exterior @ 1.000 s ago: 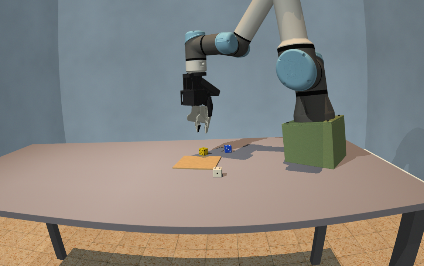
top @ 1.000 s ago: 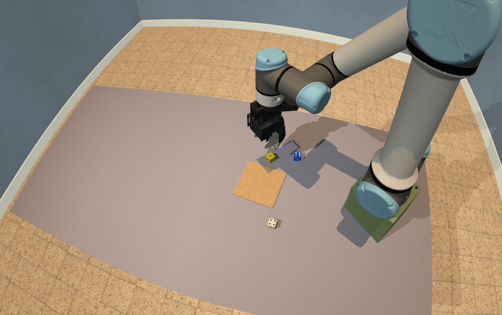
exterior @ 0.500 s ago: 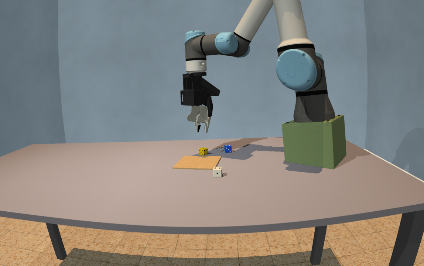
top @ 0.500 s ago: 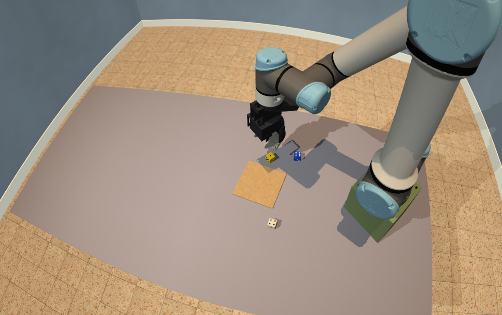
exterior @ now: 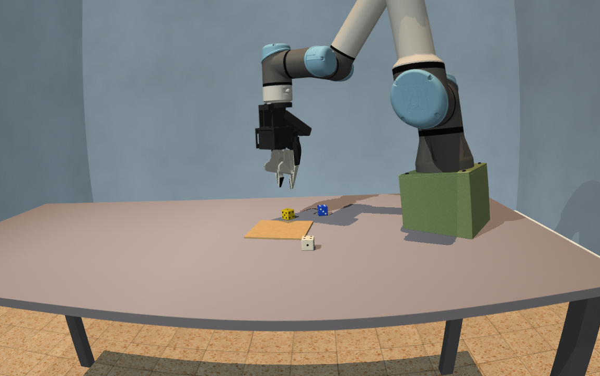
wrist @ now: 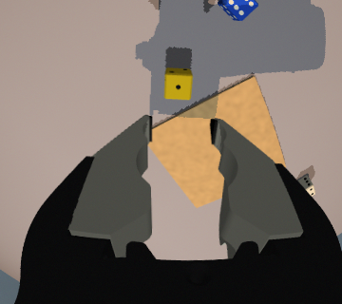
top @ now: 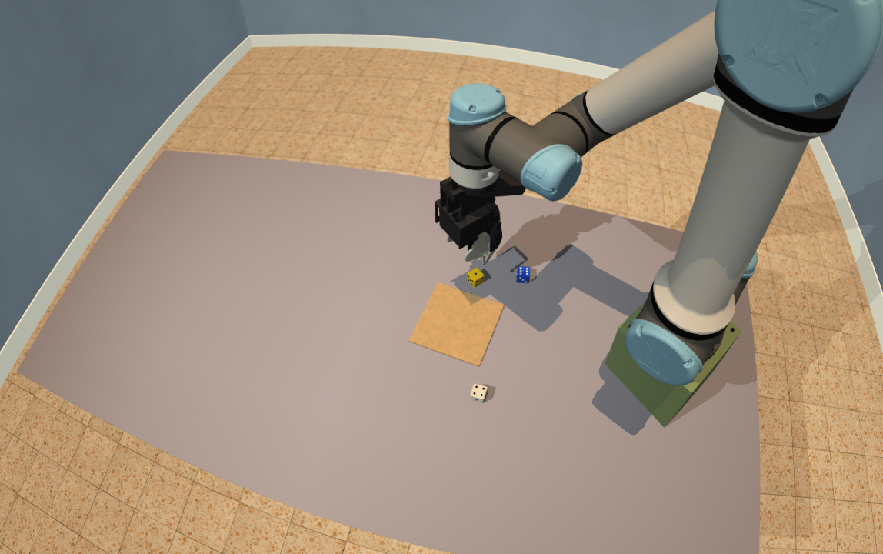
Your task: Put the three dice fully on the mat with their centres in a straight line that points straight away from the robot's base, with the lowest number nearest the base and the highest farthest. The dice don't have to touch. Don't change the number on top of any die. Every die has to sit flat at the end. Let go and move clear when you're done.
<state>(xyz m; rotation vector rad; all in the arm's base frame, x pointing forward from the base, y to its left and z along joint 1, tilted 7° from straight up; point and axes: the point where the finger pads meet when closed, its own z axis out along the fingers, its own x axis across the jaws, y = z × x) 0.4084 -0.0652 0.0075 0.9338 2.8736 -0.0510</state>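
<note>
Yellow one (top: 474,277) (exterior: 287,214) (wrist: 178,85), blue six (top: 523,274) (exterior: 322,210) (wrist: 238,3) and white four dice (top: 478,392) (exterior: 308,243) (wrist: 309,187) lie flat off the orange mat (top: 456,323) (exterior: 278,229) (wrist: 190,161).

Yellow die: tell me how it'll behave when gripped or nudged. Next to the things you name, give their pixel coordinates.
The yellow die (top: 474,277) (exterior: 287,214) (wrist: 178,86) looks like a solid cube, so it probably won't squash. Sitting flat on one face, it should slide rather than roll, though a high push might tip it.

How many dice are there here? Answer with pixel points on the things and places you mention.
3. The yellow die (top: 475,277) (exterior: 287,214) (wrist: 179,86) and blue die (top: 523,275) (exterior: 322,210) (wrist: 238,3) sit on the table (top: 258,309) (exterior: 152,271) (wrist: 62,57) beyond the mat's (top: 456,323) (exterior: 278,229) (wrist: 190,157) far edge, blue nearer the robot's base (top: 661,406) (exterior: 433,206); the white die (top: 478,392) (exterior: 308,243) (wrist: 310,190) is off its near side. None seems hidden.
</note>
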